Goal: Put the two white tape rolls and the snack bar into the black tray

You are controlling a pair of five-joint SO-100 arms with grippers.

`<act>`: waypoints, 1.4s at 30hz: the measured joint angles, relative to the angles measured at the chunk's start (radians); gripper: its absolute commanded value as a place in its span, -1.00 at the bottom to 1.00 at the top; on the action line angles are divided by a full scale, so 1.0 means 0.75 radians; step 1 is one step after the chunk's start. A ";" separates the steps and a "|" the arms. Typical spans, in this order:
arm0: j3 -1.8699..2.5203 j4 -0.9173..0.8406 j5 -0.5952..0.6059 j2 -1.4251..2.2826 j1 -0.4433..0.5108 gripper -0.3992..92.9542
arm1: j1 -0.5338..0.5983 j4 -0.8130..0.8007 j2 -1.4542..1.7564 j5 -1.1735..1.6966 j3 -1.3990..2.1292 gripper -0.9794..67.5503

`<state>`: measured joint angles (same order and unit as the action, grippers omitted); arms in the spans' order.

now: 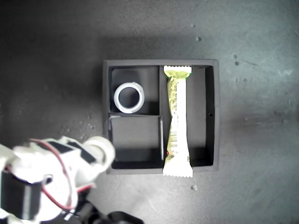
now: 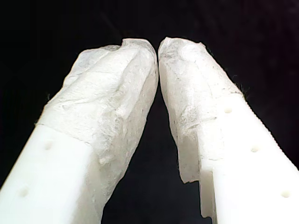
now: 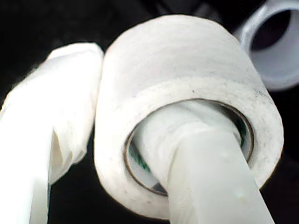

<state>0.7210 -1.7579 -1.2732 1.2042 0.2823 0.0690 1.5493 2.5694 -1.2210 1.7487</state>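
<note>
While hidden overhead, second pincer point(image 3: 121, 140) grips tape roll point(image 3: 187, 93)

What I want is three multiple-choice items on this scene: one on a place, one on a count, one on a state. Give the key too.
1. Where does the snack bar lie?
A. In the long compartment of the black tray
B. In a small compartment
C. On the table, clear of the tray

2. How many white rolls lie inside the tray?
A. None
B. One
C. Two

3. What state is my second tool in?
A. Open, empty
B. Shut on nothing
C. Shut on a roll

Key: A, the bar runs along the long compartment. B, only the tape roll in the tray lies there. C, the held tape roll has one finger through its centre.
</note>
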 measured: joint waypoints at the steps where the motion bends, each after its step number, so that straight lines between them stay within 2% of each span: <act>1: -0.157 -0.033 0.014 -0.112 -0.004 -0.96 | 0.000 -0.027 0.070 -0.018 0.061 -0.97; 3: -0.411 -0.055 0.018 -0.323 -0.006 -0.96 | -0.002 -0.084 0.180 -0.053 0.188 -0.97; 7: -0.544 -0.076 0.018 -0.501 -0.020 -0.92 | 0.039 -0.162 0.233 -0.076 0.299 -0.97; 11: -0.558 -0.076 0.002 -0.522 -0.033 -0.66 | 0.057 -0.196 0.247 -0.080 0.307 -0.97; 15: -0.558 -0.078 0.002 -0.524 -0.002 -0.49 | 0.061 -0.207 0.250 -0.080 0.315 -0.97; 22: -0.552 -0.078 0.000 -0.505 0.035 -0.43 | 0.070 -0.209 0.250 -0.080 0.315 -0.97; 26: -0.456 -0.078 -0.006 -0.360 0.027 -0.46 | 0.070 -0.209 0.250 -0.076 0.315 -0.97; 30: -0.141 -0.080 -0.025 -0.045 0.018 -0.58 | 0.051 -0.209 0.315 -0.100 0.352 -0.97; 33: 0.223 -0.080 -0.047 0.321 -0.049 -0.74 | 0.029 -0.274 0.462 -0.174 0.517 -0.98; 37: 0.794 -0.072 -0.043 0.882 -0.207 -0.91 | -0.029 -0.315 0.742 -0.288 0.787 -0.98; 42: 1.505 0.174 0.010 1.499 -0.301 -0.99 | -0.051 -0.329 0.994 -0.348 1.066 -0.98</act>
<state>1.8500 -1.6276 -1.2655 2.3286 0.0568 0.0307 1.3023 3.3149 -1.4818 2.5479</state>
